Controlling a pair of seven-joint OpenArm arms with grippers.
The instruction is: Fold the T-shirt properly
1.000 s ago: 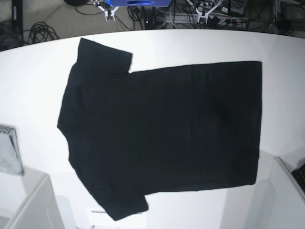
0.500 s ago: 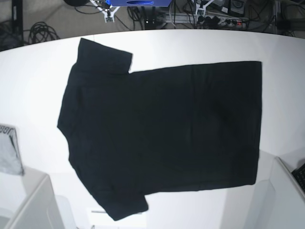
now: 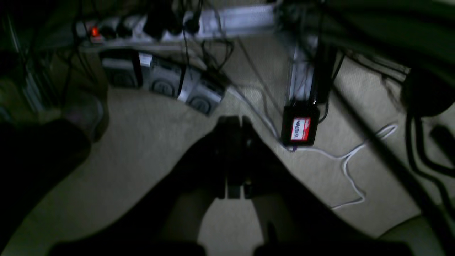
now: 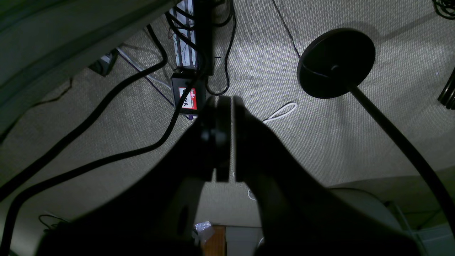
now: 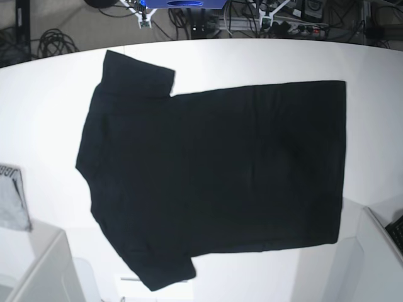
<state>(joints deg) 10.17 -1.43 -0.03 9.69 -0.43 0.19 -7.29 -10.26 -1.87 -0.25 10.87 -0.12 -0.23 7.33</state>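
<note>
The black T-shirt point(image 5: 214, 173) lies spread flat on the white table point(image 5: 264, 60), plain side up. Its sleeves point to the back and front at its left end and its hem runs along the right. Neither gripper is over it. In the left wrist view my left gripper point(image 3: 233, 122) is shut on nothing and hangs over the carpeted floor. My right gripper point(image 4: 223, 103) is likewise shut and empty above the floor. In the base view only small white arm parts show beyond the table's far edge, the left arm point(image 5: 272, 12) and the right arm point(image 5: 143, 16).
A small grey item with lettering point(image 5: 12, 198) sits at the table's left edge. White boxes stand at the front left point(image 5: 38, 264) and front right point(image 5: 371, 251). Cables, a power strip point(image 3: 227, 21) and a round black stand base point(image 4: 336, 62) lie on the floor.
The T-shirt has not moved. The arm parts beyond the table's far edge have shifted slightly.
</note>
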